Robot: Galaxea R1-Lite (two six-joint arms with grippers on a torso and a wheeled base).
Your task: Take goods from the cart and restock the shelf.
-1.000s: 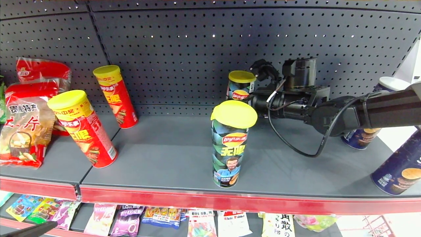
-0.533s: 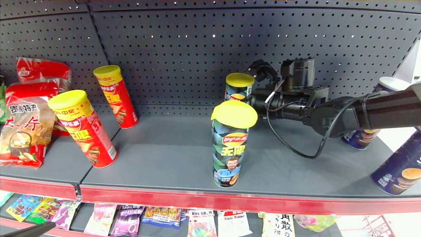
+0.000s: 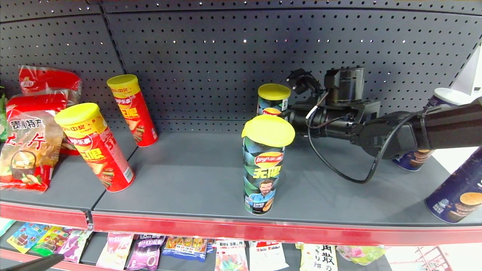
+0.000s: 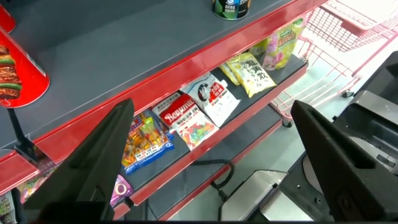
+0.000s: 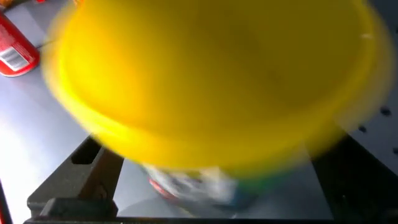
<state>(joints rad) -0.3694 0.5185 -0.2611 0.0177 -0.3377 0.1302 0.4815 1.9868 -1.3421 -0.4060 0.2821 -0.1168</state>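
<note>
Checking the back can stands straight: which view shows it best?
Head view: the back can stands upright by the pegboard, base hidden behind the front can. Right wrist view gives its blurred yellow lid; left wrist view faces the lower shelf.

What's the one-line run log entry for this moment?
right gripper: at rear yellow-lidded dark green chip can, back of grey shelf, grip unclear | left gripper: fingers open, empty, below shelf's red edge

I see the grey shelf (image 3: 196,177) carrying a dark yellow-lidded can (image 3: 263,165) upright, just in front of the right claw (image 3: 290,114). Well to the claw's left stand red cans (image 3: 96,146) and snack bags (image 3: 26,146); to its right, blue cans (image 3: 455,195).
</note>
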